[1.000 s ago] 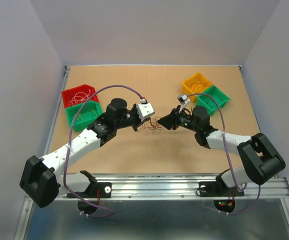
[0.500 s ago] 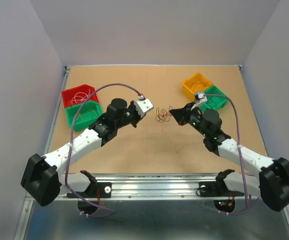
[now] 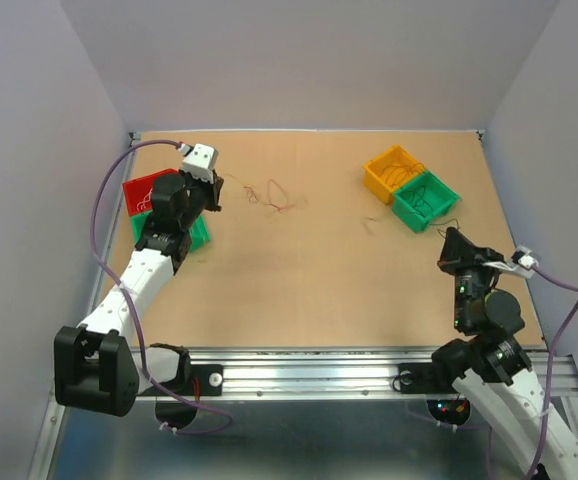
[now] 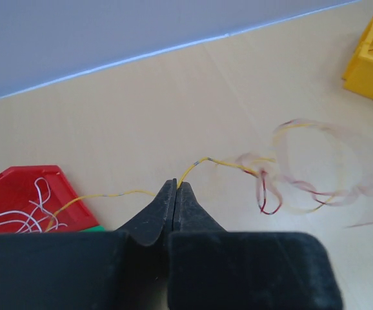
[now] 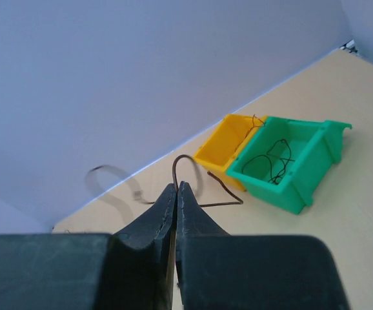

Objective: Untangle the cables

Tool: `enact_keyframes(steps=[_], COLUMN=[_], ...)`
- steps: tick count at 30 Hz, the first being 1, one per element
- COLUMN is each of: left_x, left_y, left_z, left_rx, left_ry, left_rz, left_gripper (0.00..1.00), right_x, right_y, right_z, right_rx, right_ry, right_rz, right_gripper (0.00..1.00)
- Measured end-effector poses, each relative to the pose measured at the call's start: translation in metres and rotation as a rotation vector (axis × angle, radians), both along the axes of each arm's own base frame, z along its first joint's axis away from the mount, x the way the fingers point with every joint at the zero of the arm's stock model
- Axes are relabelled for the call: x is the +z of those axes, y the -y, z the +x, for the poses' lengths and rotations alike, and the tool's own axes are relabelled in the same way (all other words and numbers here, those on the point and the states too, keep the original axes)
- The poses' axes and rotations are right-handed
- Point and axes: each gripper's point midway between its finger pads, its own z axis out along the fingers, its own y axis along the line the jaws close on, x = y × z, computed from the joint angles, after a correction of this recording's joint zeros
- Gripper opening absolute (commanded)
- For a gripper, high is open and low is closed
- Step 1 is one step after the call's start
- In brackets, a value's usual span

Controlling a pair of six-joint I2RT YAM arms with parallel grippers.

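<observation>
The loose bundle of hair-thin red, brown and yellowish cables (image 3: pixel 269 192) spreads in open loops over the far left of the tan worktop (image 3: pixel 319 290), its long axis running left to right in the overhead view; whether the loops touch the surface cannot be told. A thin yellow cable (image 4: pixel 228 164) leads leftward out of the loops into the left end effector (image 4: pixel 175 188), whose black fingers are pressed together on it; its other stretch trails toward the red plastic bin (image 4: pixel 9 190). The loops lie just right of those tips, blurred in the wrist view.

The right end effector (image 5: pixel 177 188), at the near right and well apart from the bundle, is clamped on a single brown cable (image 5: pixel 175 169); this rises from the tips, arches over and falls away toward the bins.

The red plastic bin holds whitish cables (image 4: pixel 19 216); the left green bin (image 3: pixel 141 232) beside it is largely hidden by the arm; the yellow bin (image 5: pixel 222 155) holds thin dark cables (image 3: pixel 397 170); the right green bin (image 5: pixel 270 190) touching it holds a black cable (image 5: pixel 270 161).
</observation>
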Motion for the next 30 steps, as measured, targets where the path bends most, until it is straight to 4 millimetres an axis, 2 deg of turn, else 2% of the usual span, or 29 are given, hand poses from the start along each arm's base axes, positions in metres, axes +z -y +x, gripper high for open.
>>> enact_keyframes(steps=[3, 5, 11, 15, 19, 26, 30], left_x=[0.006, 0.006, -0.011, -0.02, -0.025, -0.026, -0.026], left_y=[0.002, 0.006, 0.015, 0.031, 0.041, 0.048, 0.054], left_z=[0.0, -0.001, 0.001, -0.005, -0.009, -0.014, -0.016], left_rx=[-0.008, -0.027, -0.073, -0.175, -0.24, -0.292, -0.319], left_ry=[0.013, 0.01, -0.037, -0.068, -0.083, -0.086, -0.081], left_rz=[-0.028, -0.036, -0.04, -0.055, -0.06, -0.058, -0.052], left_gripper=[0.0, 0.0, 0.0, 0.0, 0.0, 0.0, 0.0], right_x=[0.003, -0.003, -0.042, -0.047, -0.022, 0.042, 0.059], right_y=[0.014, 0.018, 0.013, 0.008, 0.0, -0.021, -0.018], right_z=[-0.011, -0.012, 0.007, 0.02, 0.038, 0.085, 0.111], right_rx=[-0.042, -0.062, -0.095, -0.106, -0.112, -0.126, -0.161], right_ry=[0.021, 0.002, -0.171, -0.252, -0.271, -0.245, -0.251], right_rz=[0.026, 0.02, -0.078, -0.147, -0.196, -0.259, -0.291], right_gripper=[0.01, 0.01, 0.0, 0.0, 0.0, 0.0, 0.0])
